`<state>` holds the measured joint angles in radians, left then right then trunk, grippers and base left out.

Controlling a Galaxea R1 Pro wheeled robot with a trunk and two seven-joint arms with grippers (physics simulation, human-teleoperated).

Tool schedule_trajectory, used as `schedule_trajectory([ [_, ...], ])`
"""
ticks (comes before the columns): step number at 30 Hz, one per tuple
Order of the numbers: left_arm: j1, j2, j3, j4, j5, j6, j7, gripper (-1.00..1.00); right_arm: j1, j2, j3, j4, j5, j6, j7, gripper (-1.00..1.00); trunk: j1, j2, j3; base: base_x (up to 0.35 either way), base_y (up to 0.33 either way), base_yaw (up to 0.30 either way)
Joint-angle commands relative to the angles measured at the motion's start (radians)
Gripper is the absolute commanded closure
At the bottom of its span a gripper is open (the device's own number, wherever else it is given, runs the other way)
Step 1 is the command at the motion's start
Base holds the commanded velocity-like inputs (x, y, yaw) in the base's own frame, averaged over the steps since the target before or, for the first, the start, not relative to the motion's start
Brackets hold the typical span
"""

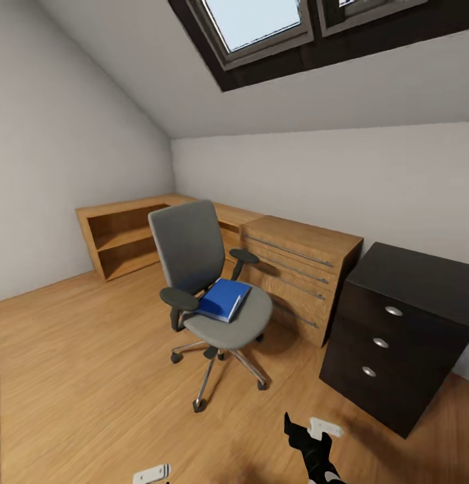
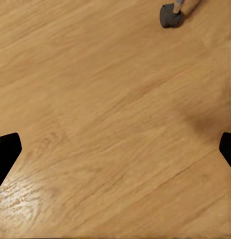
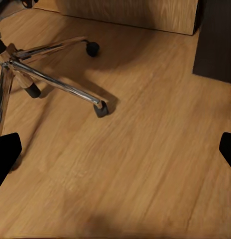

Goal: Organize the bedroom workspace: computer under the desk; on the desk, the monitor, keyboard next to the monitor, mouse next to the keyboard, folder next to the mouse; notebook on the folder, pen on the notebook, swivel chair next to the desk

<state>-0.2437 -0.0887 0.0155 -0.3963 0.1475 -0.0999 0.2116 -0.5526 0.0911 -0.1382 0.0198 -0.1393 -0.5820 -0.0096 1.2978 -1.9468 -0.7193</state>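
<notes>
The grey swivel chair (image 1: 194,262) stands on the wooden floor in the middle of the head view, its back toward the corner. A blue folder (image 1: 223,299) lies flat on its seat. My right gripper (image 1: 308,435) hangs low in front of the chair, open and empty. In the right wrist view the right gripper (image 3: 118,149) has its fingers wide apart above the floor, with the chair's chrome base (image 3: 41,74) and a caster (image 3: 100,108) just ahead. My left gripper (image 2: 118,149) is open over bare floor, one chair caster (image 2: 170,16) beyond it.
A low wooden corner unit with open shelves (image 1: 123,238) runs along the back walls. A wooden drawer chest (image 1: 298,269) stands right of the chair, and a black drawer cabinet (image 1: 395,329) is further right. Skylights (image 1: 261,27) sit in the sloped ceiling.
</notes>
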Motion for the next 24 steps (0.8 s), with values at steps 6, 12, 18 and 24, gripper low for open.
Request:
schedule_trajectory([
  [6,0.0,0.0,0.004,0.0,0.009,-0.032,0.0,-1.0,-0.001,0.0,-0.001,0.002,-0.003,-0.005,0.0,-1.0,-0.024,0.042,0.018,-0.282,0.0,-0.3],
  [12,0.0,0.0,0.006,0.001,0.009,-0.054,0.0,-1.0,-0.001,0.0,-0.001,0.002,-0.003,-0.004,0.0,-1.0,-0.047,0.084,0.037,-0.331,0.0,-0.3],
  [18,0.0,0.001,0.007,0.001,0.01,-0.058,0.0,-1.0,-0.001,0.008,-0.001,0.002,-0.005,-0.004,-0.001,-1.0,-0.07,0.126,0.054,-0.194,0.0,-0.291],
  [24,0.0,0.001,0.008,0.001,0.011,-0.058,0.0,-1.0,-0.001,0.01,-0.001,0.002,-0.005,-0.002,-0.001,-1.0,-0.093,0.168,0.068,-0.027,0.0,-0.265],
])
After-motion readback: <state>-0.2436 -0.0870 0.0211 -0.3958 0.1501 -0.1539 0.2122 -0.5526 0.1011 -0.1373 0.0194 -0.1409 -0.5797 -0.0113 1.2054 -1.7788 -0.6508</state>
